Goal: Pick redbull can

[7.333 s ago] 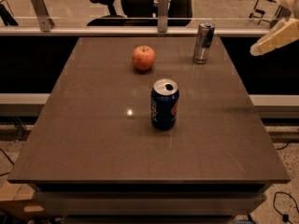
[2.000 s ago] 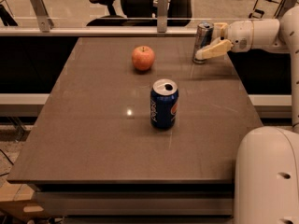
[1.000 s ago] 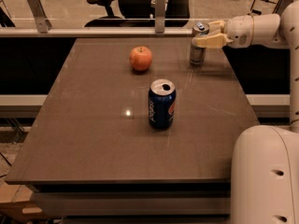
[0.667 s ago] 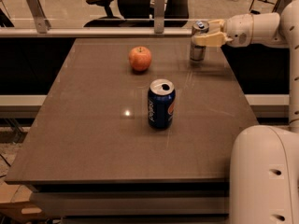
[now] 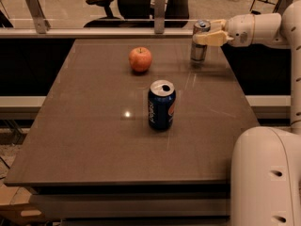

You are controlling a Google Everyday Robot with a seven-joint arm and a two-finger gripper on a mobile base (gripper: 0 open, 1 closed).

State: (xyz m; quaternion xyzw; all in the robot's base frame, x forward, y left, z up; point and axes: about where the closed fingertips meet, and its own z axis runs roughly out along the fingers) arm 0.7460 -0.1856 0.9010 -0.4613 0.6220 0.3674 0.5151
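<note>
The redbull can (image 5: 199, 48), slim and silver with blue patches, stands upright at the far right of the brown table (image 5: 94, 140). My gripper (image 5: 208, 30) reaches in from the right at the height of the can's top. Its cream fingers (image 5: 210, 37) sit on either side of the can's upper part and are shut on it. The can's base rests on the table. The white arm (image 5: 256, 28) runs off to the right edge.
A wider dark blue Pepsi can (image 5: 161, 105) stands open-topped near the table's middle. A red apple (image 5: 140, 59) lies left of the redbull can. A railing with posts (image 5: 160, 6) and an office chair lie behind the table. My white arm (image 5: 265, 173) fills the lower right.
Since seven seconds ago the gripper has come in from the right edge to the can and rose from its middle to its top. In the last second nothing has visibly moved.
</note>
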